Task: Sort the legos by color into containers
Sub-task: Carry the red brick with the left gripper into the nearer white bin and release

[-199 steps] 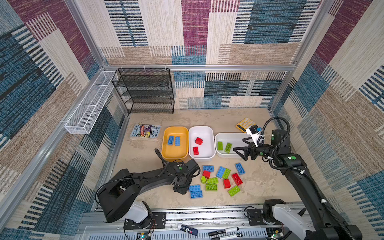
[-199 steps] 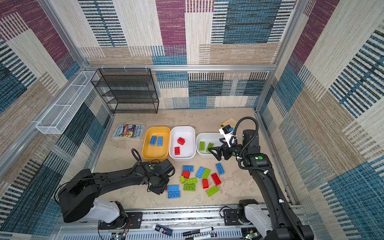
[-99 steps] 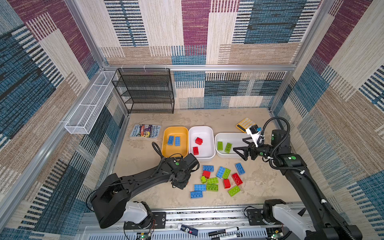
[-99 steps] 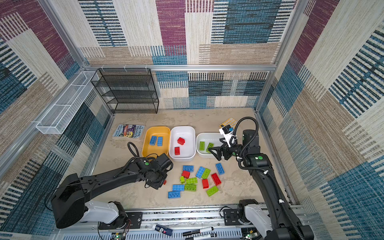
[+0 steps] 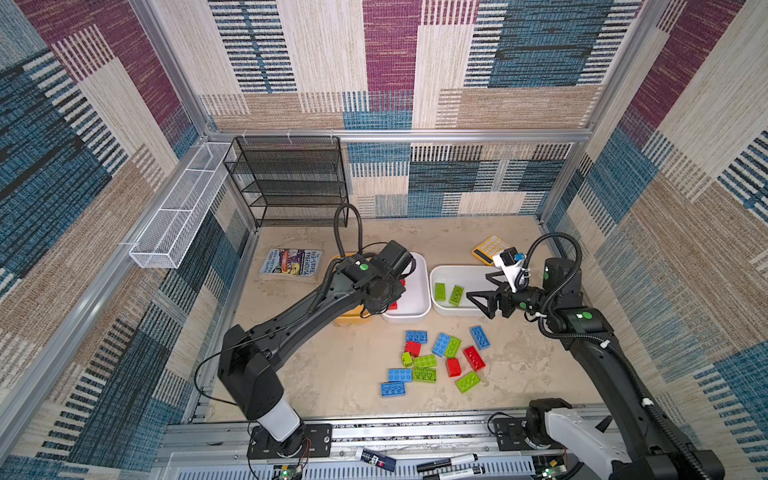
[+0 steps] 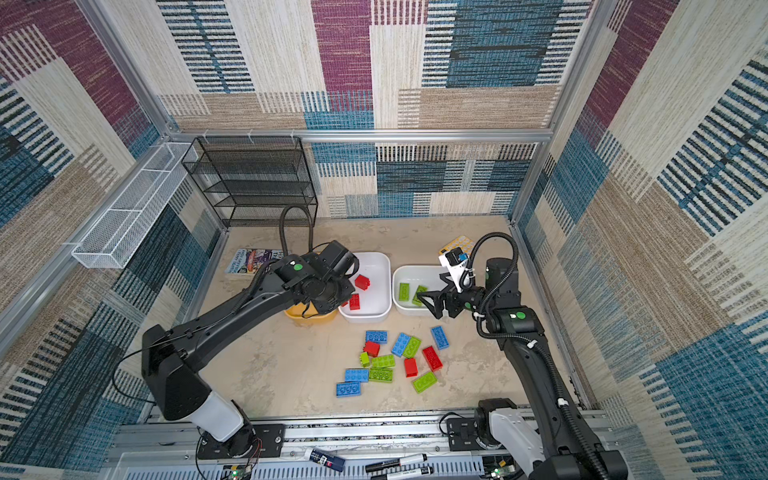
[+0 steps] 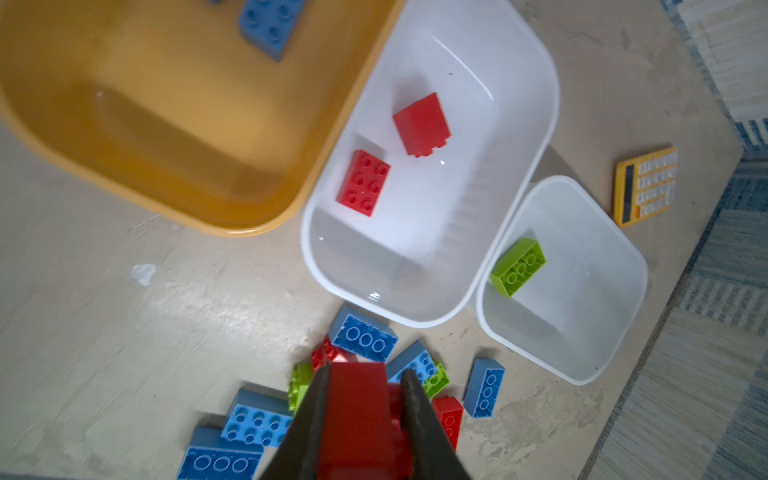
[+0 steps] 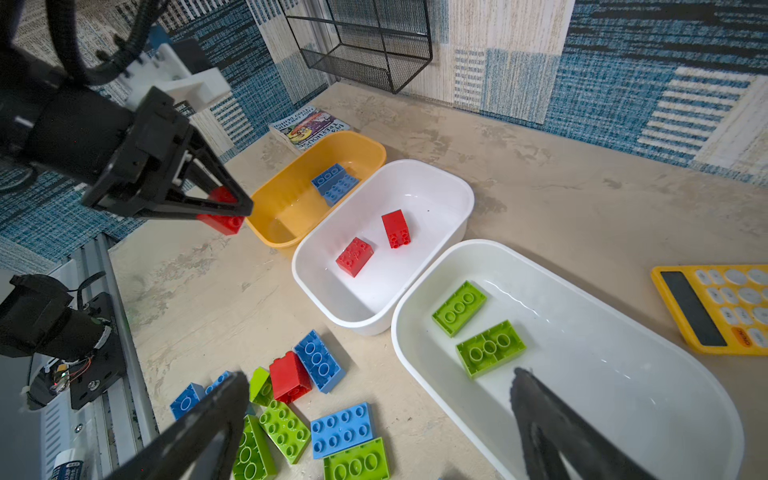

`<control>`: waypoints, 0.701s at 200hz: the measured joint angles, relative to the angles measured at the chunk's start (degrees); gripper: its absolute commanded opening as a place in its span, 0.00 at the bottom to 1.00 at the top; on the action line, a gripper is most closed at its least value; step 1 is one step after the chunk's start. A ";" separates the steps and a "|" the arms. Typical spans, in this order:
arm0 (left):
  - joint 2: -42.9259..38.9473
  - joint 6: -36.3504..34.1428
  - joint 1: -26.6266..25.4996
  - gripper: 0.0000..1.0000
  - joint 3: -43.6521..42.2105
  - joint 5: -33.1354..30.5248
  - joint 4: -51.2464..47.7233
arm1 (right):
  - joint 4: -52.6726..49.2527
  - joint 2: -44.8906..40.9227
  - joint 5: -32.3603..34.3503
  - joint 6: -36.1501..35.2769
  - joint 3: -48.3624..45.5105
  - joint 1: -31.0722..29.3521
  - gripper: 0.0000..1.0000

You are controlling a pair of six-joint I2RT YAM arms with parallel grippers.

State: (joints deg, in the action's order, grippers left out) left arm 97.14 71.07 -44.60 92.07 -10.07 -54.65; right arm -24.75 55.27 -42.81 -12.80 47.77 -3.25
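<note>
My left gripper [image 7: 361,374] is shut on a red lego [image 7: 357,415]. In the right wrist view this left gripper [image 8: 237,212] holds the red lego [image 8: 220,220] in the air beside the yellow container [image 8: 291,241], which holds blue legos [image 8: 334,183]. In both top views the wrist hides the grip. The middle white container [image 5: 419,291] holds two red legos [image 8: 354,256]. The right white container [image 5: 440,270] holds two green legos [image 8: 490,347]. My right gripper [image 5: 478,286] hovers open and holds nothing at that container's near rim. Loose legos [image 5: 432,361] lie in a pile in front.
A yellow calculator [image 5: 490,248] lies behind the right container. A book [image 5: 291,262] lies left of the yellow one. A black mesh rack [image 5: 291,183] stands at the back and a white wire basket [image 5: 178,212] hangs on the left wall. Markers [image 5: 449,461] lie on the front rail.
My left gripper closed on a red lego at the pile, then rose and swung back toward the containers. The right arm has not moved.
</note>
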 measured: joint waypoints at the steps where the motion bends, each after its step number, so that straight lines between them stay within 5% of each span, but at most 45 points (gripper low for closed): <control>1: 0.48 -0.46 0.02 0.21 0.48 0.02 0.02 | 0.02 0.02 0.00 0.00 0.02 0.00 0.99; 102: 24.94 -21.38 0.50 0.24 14.43 -1.49 2.19 | 0.50 -0.13 1.77 0.13 0.07 0.00 0.99; 140: 28.72 -25.55 2.05 0.37 14.36 -2.19 3.50 | 0.55 -0.26 1.95 0.13 -0.11 0.00 0.99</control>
State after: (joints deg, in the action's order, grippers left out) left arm 125.86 45.52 -42.54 106.43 -12.25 -51.16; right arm -24.21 55.00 -40.86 -12.67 47.66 -3.25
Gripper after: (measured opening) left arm 0.325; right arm 0.993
